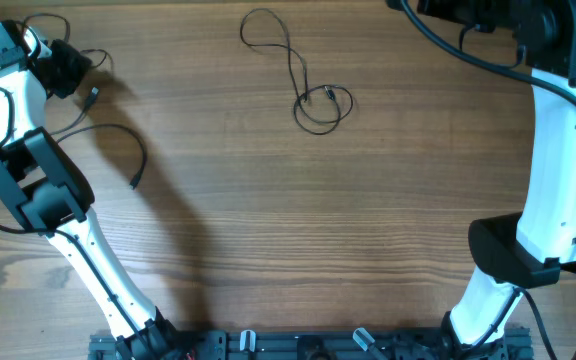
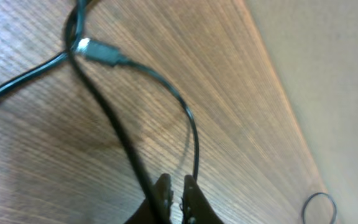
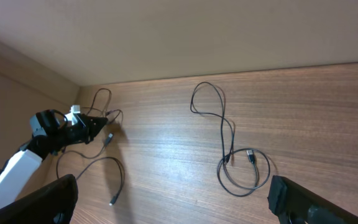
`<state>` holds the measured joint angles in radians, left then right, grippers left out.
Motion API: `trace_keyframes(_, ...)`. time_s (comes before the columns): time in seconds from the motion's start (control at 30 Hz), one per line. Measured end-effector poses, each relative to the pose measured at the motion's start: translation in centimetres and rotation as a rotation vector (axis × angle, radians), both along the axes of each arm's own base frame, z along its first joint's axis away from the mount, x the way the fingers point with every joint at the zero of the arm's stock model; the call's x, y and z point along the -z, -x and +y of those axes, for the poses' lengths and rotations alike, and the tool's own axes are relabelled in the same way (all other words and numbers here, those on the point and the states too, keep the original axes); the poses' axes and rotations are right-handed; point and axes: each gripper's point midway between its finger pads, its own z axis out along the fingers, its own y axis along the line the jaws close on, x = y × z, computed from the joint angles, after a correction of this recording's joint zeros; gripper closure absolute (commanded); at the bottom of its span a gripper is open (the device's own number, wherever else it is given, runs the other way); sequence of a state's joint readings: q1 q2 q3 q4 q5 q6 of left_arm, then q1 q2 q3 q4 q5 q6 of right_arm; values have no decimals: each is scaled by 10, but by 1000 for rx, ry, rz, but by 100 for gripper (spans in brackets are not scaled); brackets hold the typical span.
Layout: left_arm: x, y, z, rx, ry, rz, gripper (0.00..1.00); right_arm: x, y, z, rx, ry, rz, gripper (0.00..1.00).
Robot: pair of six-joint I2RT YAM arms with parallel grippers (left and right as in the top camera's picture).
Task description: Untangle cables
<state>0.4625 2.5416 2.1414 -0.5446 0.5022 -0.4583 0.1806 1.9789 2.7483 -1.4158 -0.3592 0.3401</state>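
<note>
One thin black cable (image 1: 118, 130) lies at the far left, with a plug (image 1: 93, 96) near my left gripper (image 1: 73, 68) and its other end (image 1: 135, 183) lower down. In the left wrist view this cable (image 2: 188, 118) runs from its silver plug (image 2: 98, 53) down to my left gripper (image 2: 176, 182). The gripper is shut, the strand meets the right fingertip, and it hangs just above the wood. A second cable (image 1: 320, 108) lies separately at the top middle as a loop and a small coil (image 3: 244, 171). My right gripper (image 3: 169, 190) hangs high above the table, open and holding nothing.
A thicker blurred black line (image 2: 110, 118) crosses in front of the left fingers. The table's far edge (image 2: 291, 118) and a beige wall are close behind the left gripper, with a small cable loop (image 2: 319, 205) near that edge. The right arm (image 1: 558, 180) stands along the right side.
</note>
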Motion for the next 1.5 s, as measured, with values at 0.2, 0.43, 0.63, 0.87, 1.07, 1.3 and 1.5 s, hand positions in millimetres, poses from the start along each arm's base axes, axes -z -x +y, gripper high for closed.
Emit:
trace_keyframes(0.2, -27, -11, -35, 117, 129, -107, 16, 3, 2, 0, 0, 3, 14, 0)
trace_keyframes(0.43, -130, -7, -102, 317, -60, -215, 1, 19, 1, 0, 1, 14, 72, 0)
trace_keyframes(0.63, -121, 21, -232, 544, -7, -64, 0, 57, -4, -10, 48, 82, 198, 0)
trace_keyframes(0.87, -81, 98, -411, 821, -185, 190, 0, 101, -12, -12, 60, 126, 331, 0)
trace_keyframes(1.07, -73, 71, -439, 675, -444, 101, 7, 101, -12, -13, 62, 129, 331, 0)
trace_keyframes(1.3, -94, 10, -349, 507, -386, 3, 0, 101, -12, -13, 62, 128, 331, 0)
trace_keyframes(1.5, -109, -44, -334, 442, -408, -208, 1, 101, -12, -13, 83, 109, 344, 0)
